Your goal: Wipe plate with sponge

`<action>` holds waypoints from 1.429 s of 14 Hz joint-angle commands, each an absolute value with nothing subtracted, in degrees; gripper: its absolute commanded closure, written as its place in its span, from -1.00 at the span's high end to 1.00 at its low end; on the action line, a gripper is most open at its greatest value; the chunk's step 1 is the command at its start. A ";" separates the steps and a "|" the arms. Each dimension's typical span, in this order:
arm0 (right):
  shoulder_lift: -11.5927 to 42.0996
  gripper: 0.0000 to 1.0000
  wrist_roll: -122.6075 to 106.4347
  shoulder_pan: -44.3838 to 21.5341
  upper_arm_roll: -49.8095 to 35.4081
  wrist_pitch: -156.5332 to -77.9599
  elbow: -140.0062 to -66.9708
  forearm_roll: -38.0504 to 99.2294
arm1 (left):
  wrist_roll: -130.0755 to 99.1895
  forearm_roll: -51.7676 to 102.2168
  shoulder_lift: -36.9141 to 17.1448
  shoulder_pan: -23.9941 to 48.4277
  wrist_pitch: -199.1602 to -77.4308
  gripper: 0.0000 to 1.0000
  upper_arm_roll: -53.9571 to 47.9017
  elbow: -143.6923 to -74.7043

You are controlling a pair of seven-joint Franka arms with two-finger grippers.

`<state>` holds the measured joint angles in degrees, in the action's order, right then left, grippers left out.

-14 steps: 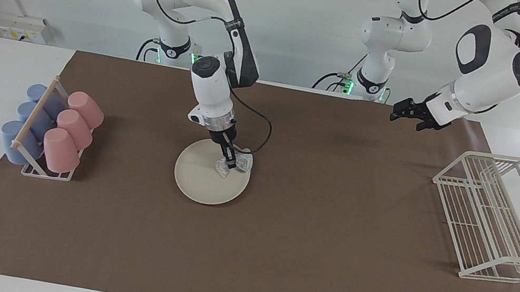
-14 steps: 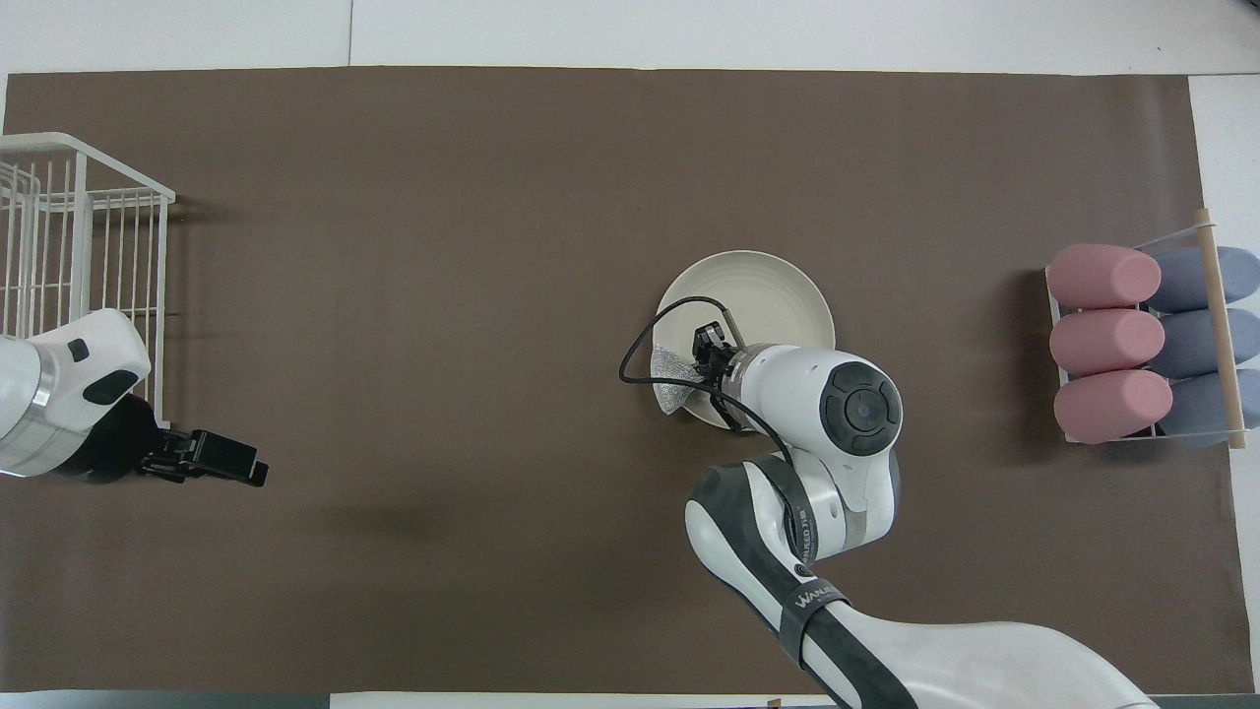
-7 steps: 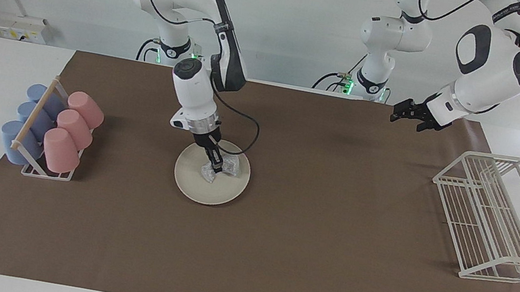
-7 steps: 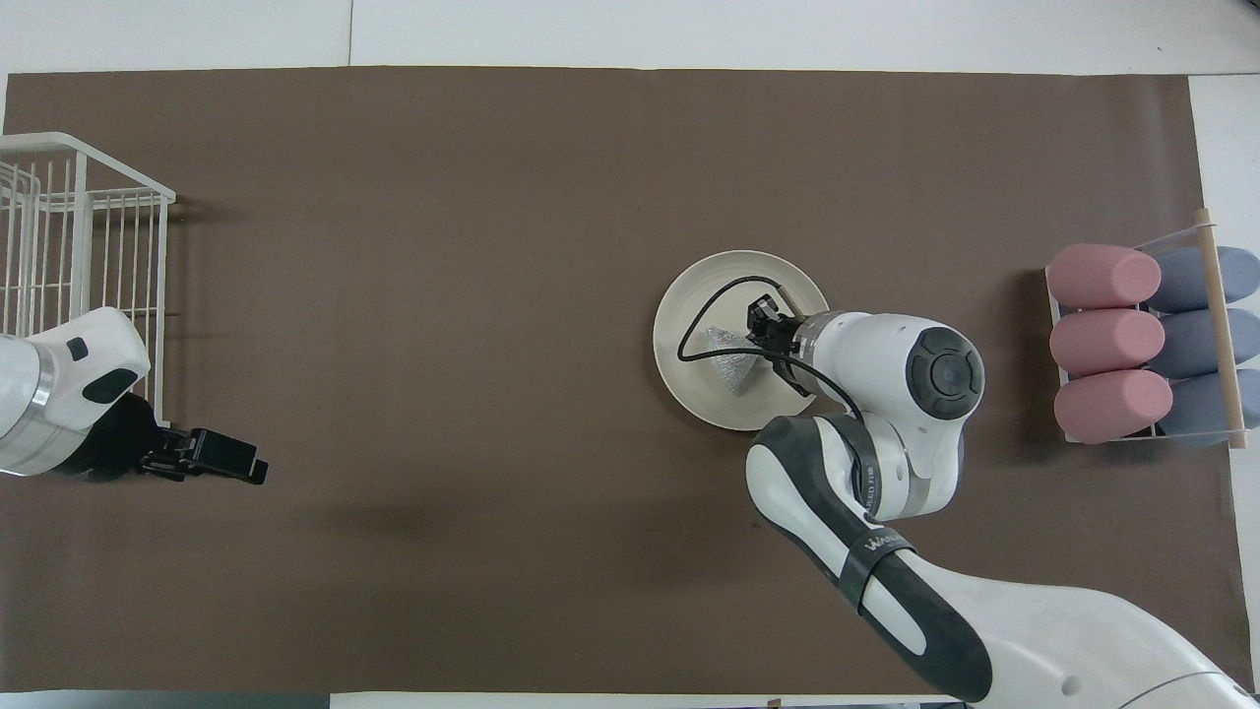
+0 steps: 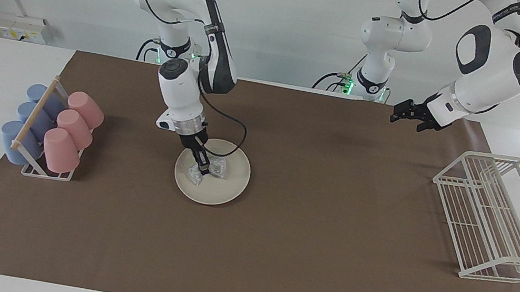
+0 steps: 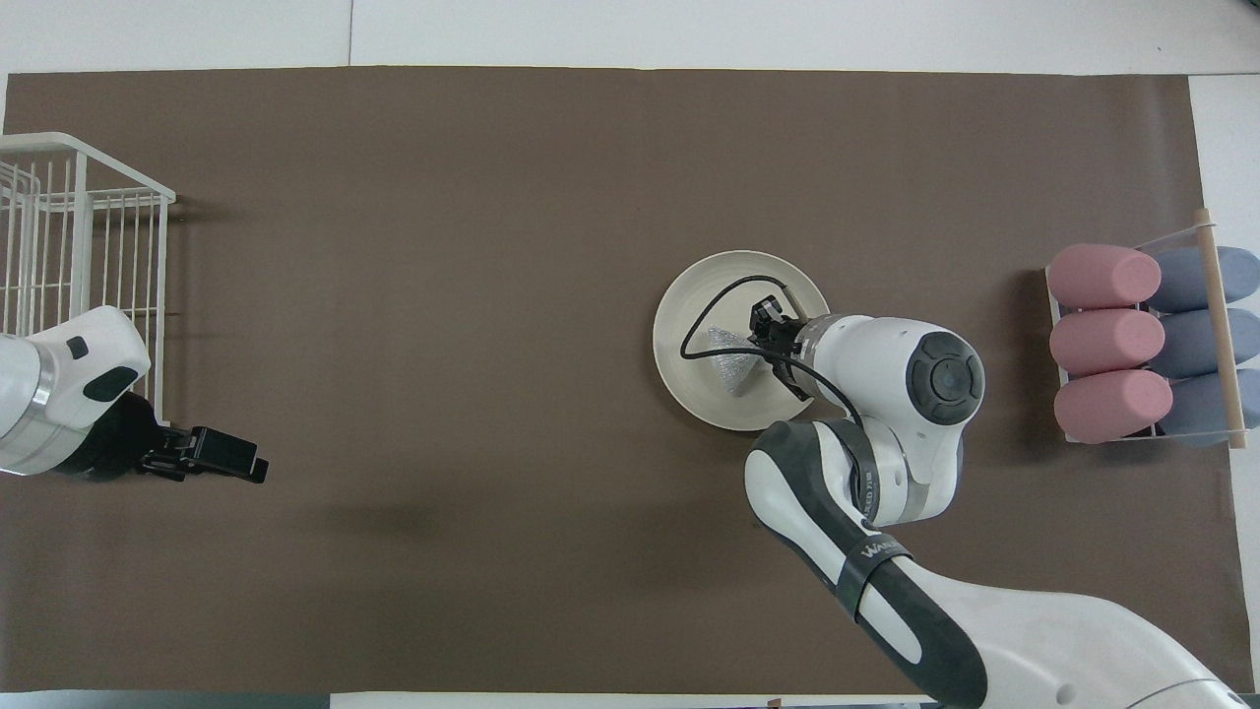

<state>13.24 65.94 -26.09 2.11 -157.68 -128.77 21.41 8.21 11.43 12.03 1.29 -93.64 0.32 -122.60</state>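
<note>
The plate [image 5: 223, 189] lay flat on the brown mat [image 5: 271, 265], mid-table toward the right arm's end. Wiping appeared under way: the right gripper [image 5: 203, 167], fingers pinching the sponge [image 5: 212, 167], pressed it onto the plate's inner surface. Remaining coverage could not be judged. The left gripper [image 5: 406, 114] waited over the mat near the rack [image 5: 493, 219], fingers spread. The sponge's contact was partly hidden by the gripper.

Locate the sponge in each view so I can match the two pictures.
Facing view: sponge left of centre, on the plate, in the right hand.
Overhead view: sponge right of centre, on the plate.
Shared landmark: the cup rack, at the right arm's end.
</note>
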 commanded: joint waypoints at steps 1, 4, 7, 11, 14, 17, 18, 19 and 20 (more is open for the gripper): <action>14.68 -1.00 70.13 -29.35 1.58 -158.47 -131.22 22.41 | 6.94 10.11 11.43 2.02 -93.96 1.00 0.62 -121.55; 14.50 -1.00 71.88 -29.35 1.67 -157.59 -129.13 22.50 | 6.94 10.11 11.43 2.02 -93.96 1.00 0.62 -121.55; 12.93 -1.00 82.40 -29.71 1.76 -144.64 -120.53 21.80 | 6.94 10.11 11.43 2.02 -93.96 1.00 0.53 -121.55; 11.51 -1.00 93.58 -31.29 2.11 -126.26 -107.70 13.13 | 6.51 10.19 11.60 2.02 -93.35 1.00 0.44 -121.55; 11.69 -1.00 104.73 -34.61 1.67 -114.11 -97.05 7.82 | -0.51 13.95 11.87 2.11 -92.90 1.00 0.09 -121.73; 11.34 -1.00 112.57 -36.21 1.41 -107.07 -89.68 7.82 | -1.14 27.91 11.95 1.23 -91.94 1.00 0.35 -122.08; 11.51 -1.00 115.02 -37.60 1.41 -104.79 -86.95 7.82 | -1.14 32.39 12.30 1.14 -92.02 1.00 0.61 -122.52; 11.43 -1.00 117.31 -38.75 1.41 -103.72 -85.97 7.39 | -1.14 36.96 12.48 0.97 -92.11 1.00 0.79 -123.04; 11.25 -1.00 119.51 -40.50 1.49 -103.36 -85.96 5.99 | -1.06 41.79 12.65 0.01 -92.11 1.00 0.79 -124.00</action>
